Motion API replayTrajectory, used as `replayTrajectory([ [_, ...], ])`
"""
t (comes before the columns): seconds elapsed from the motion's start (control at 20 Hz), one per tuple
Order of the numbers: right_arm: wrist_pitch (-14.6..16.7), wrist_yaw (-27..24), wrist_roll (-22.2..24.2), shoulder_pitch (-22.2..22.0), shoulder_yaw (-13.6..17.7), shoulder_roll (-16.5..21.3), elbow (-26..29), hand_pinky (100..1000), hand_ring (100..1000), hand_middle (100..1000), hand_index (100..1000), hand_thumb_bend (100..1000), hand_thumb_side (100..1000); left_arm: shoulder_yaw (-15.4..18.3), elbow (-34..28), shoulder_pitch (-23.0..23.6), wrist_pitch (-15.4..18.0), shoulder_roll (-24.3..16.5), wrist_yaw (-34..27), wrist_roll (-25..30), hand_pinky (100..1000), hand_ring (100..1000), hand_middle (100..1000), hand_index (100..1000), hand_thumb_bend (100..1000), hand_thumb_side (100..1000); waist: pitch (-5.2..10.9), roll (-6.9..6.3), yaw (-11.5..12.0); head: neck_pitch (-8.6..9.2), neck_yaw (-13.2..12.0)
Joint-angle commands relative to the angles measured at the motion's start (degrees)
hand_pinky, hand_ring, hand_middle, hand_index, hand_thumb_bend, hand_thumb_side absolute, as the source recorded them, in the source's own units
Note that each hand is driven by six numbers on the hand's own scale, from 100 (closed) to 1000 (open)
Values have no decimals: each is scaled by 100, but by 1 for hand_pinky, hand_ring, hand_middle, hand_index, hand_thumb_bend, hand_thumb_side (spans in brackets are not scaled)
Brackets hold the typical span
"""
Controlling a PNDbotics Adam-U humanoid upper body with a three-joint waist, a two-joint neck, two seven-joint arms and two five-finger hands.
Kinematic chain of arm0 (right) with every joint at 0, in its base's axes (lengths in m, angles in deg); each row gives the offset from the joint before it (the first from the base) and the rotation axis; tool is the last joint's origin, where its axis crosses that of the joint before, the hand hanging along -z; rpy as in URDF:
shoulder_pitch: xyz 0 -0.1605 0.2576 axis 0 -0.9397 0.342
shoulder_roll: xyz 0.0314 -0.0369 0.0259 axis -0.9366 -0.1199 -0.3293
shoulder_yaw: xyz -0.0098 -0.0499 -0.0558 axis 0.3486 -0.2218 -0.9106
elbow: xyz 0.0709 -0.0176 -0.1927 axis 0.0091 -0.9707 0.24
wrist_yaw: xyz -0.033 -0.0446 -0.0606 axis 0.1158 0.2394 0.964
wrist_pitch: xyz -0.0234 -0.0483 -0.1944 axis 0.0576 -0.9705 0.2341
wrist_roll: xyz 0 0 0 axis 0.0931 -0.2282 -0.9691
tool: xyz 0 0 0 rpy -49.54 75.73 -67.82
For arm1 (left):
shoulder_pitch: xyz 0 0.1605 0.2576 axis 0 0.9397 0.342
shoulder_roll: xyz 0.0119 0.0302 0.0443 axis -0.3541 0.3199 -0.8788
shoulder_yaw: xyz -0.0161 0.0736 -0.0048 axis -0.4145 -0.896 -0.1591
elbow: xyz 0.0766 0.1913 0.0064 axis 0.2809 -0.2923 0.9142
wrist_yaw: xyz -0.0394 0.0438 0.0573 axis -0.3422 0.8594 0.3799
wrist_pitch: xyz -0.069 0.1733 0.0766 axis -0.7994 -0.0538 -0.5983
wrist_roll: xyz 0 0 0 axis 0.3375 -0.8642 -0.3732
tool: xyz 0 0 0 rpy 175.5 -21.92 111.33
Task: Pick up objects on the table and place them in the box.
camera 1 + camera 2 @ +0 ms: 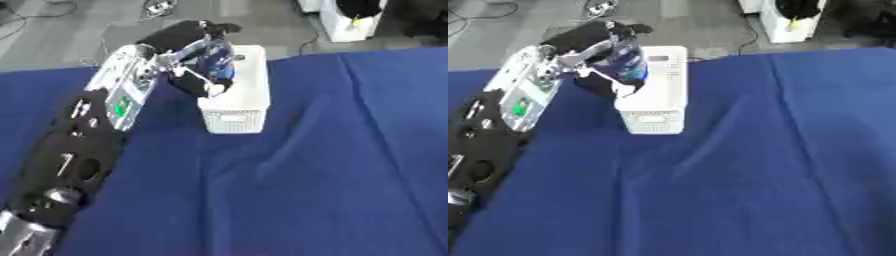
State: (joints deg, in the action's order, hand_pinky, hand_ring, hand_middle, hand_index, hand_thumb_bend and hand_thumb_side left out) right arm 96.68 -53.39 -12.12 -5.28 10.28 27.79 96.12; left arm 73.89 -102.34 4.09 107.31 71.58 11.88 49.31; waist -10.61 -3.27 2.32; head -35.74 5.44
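A white slatted box [238,107] stands on the blue tablecloth [332,165] near its far edge. My left arm reaches in from the lower left, and my left hand [191,47] hovers over the box's left side. Its fingers are curled round a clear bottle with a blue label [219,59], held tilted above the box opening. The bottle's lower part sits at the box rim, partly hidden by the hand. My right hand shows in no view.
Grey floor with cables lies beyond the table's far edge. A white piece of equipment [350,20] stands at the upper right on the floor. The cloth has a long fold running down right of the box.
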Motion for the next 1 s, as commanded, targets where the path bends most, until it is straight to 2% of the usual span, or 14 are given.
replayTrajectory([
  [0.05,8,24,23,57,38,258,58,907,812,797,874,100,1000,247,292,-224,23,53,411,-205,100,100,100,194,100,262,91,23,-18,-12,-74],
  [0.3,-1,35,33,69,30,249,57,907,813,797,874,100,1000,505,702,-294,107,221,815,-671,100,100,100,196,100,270,84,24,-65,-9,-97],
  [0.5,-1,34,38,69,26,254,52,907,813,798,875,100,1000,538,809,-324,235,270,906,-982,100,100,100,200,100,289,94,21,-73,0,-106],
  [0.75,-10,30,45,81,20,260,56,907,813,798,875,100,1000,539,889,-374,309,310,994,-1108,100,100,100,204,100,296,112,8,-81,13,-111],
  [0.8,-11,30,45,82,20,261,56,907,813,798,875,100,1000,542,896,-380,327,318,1001,-1144,100,100,100,215,100,304,114,6,-83,15,-110],
  [0.85,-12,30,45,82,20,262,56,907,813,799,875,100,1000,541,902,-384,344,322,1011,-1179,100,100,100,287,100,278,116,5,-86,16,-110],
  [0.9,-13,31,46,81,19,263,55,907,813,799,875,100,1000,532,904,-388,376,327,1031,-1212,100,100,100,357,100,210,118,3,-89,17,-109],
  [0.95,-14,31,46,81,18,264,54,907,813,799,875,100,1000,517,921,-389,407,329,1071,-1207,100,221,344,526,100,162,120,1,-91,18,-109],
  [1.0,-15,31,47,81,18,265,53,907,813,799,875,100,1000,492,962,-394,423,328,1167,-1111,100,482,576,690,147,159,123,-2,-92,19,-109],
])
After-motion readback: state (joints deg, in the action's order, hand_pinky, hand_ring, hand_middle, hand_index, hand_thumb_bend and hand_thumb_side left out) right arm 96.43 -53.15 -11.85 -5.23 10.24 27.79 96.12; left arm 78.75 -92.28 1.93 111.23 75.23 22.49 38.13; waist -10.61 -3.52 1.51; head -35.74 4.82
